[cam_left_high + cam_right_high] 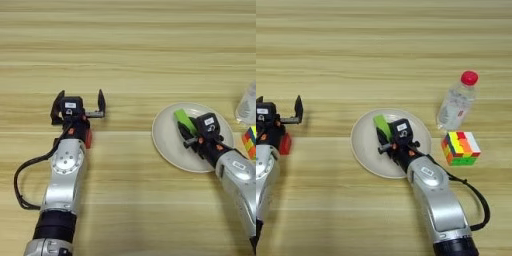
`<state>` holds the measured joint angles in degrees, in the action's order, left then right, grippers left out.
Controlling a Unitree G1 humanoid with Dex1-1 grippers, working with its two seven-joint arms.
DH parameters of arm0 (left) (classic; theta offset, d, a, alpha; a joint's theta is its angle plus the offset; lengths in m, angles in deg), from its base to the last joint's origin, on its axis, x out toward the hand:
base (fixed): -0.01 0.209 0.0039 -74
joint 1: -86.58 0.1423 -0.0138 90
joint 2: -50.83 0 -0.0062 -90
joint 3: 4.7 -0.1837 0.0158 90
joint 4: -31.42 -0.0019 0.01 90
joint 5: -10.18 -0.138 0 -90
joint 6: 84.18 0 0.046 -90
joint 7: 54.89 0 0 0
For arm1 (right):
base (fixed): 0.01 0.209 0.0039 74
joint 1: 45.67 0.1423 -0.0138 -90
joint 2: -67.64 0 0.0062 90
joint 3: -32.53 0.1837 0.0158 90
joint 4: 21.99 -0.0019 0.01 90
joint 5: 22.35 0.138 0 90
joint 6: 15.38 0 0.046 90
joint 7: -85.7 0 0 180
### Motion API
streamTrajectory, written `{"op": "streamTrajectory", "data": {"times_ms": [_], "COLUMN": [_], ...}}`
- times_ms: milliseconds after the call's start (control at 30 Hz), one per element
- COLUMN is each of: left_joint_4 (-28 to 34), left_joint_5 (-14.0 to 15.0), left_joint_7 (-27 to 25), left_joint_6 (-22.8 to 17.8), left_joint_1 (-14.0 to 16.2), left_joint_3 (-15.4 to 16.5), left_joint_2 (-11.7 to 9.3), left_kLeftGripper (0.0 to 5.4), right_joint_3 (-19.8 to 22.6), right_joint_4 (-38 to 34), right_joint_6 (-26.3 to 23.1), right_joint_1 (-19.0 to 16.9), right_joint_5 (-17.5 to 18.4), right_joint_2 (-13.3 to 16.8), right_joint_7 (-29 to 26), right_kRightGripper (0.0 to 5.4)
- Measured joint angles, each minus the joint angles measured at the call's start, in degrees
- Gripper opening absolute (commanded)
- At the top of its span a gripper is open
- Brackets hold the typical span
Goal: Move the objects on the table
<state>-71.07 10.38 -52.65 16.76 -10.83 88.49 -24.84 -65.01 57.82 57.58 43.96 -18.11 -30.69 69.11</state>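
Our right claw (387, 136) sits over the white plate (363, 145), fingers closed on the green block (381, 124), whose free end pokes out past the fingertips, away from us. The cube (460, 148) lies on the surface (381, 50) to this claw's right, off the plate, with a clear bottle (457, 106) (red cap) just beyond it. Our left claw (80, 104) hovers above the surface well left of the plate, fingers spread wide, nothing between them. The red block (284, 143) lies just behind this claw, against the wrist's right side.
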Motion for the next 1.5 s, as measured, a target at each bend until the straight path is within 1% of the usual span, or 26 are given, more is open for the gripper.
{"op": "streamTrajectory", "data": {"times_ms": [67,100,167,300,400,500,600,667,833,1067,1300,1500], "left_joint_4": [-0.1,-0.1,-0.6,-1.2,-1.6,-1.7,-1.7,-1.7,-1.6,-1.5,-1.4,-1.4], "left_joint_5": [0.0,0.0,0.0,0.0,0.0,0.0,0.0,0.0,0.0,0.0,0.0,0.0], "left_joint_7": [0.0,0.0,0.0,-0.1,-0.1,-0.1,-0.1,-0.1,-0.1,0.0,-0.1,-0.1], "left_joint_6": [0.0,0.0,0.0,0.0,0.1,0.1,0.1,0.1,0.1,0.1,0.1,0.1], "left_joint_1": [0.0,-0.1,-0.3,-0.5,-0.6,-0.9,-1.1,-1.1,-1.1,-1.1,-1.1,-1.1], "left_joint_3": [0.1,0.1,0.2,0.6,0.6,0.7,0.9,1.0,1.0,1.0,1.0,1.0], "left_joint_2": [0.0,0.0,-0.1,-0.2,-0.2,-0.3,-0.4,-0.5,-0.5,-0.6,-0.6,-0.6], "left_kLeftGripper": [5.4,5.4,5.4,5.4,5.4,5.4,5.4,5.4,5.4,5.4,5.4,5.4], "right_joint_3": [-1.3,-1.8,-4.0,-8.3,-12.2,-16.0,-18.7,-19.2,-19.1,-19.6,-19.6,-20.0], "right_joint_4": [-3.7,-4.3,-7.4,-9.2,-9.0,-7.2,-4.0,-1.8,1.7,4.2,10.4,12.5], "right_joint_6": [0.0,-0.2,-0.8,-1.9,-2.4,-2.4,-2.1,-1.9,-0.8,0.4,1.2,1.3], "right_joint_1": [0.2,0.2,0.5,1.3,1.6,1.7,2.5,2.9,4.9,5.4,5.9,6.2], "right_joint_5": [0.0,0.0,0.0,0.0,-0.6,-1.0,-2.6,-3.3,-3.4,-3.7,-2.7,-1.7], "right_joint_2": [-1.0,-1.3,-2.9,-5.5,-7.3,-9.0,-9.3,-9.3,-9.2,-9.2,-9.2,-9.2], "right_joint_7": [0.3,0.3,1.0,1.3,1.4,1.4,2.3,3.1,4.6,6.0,6.2,6.2], "right_kRightGripper": [1.4,1.4,1.4,1.4,1.4,1.4,1.4,1.4,1.4,1.4,1.4,1.4]}}
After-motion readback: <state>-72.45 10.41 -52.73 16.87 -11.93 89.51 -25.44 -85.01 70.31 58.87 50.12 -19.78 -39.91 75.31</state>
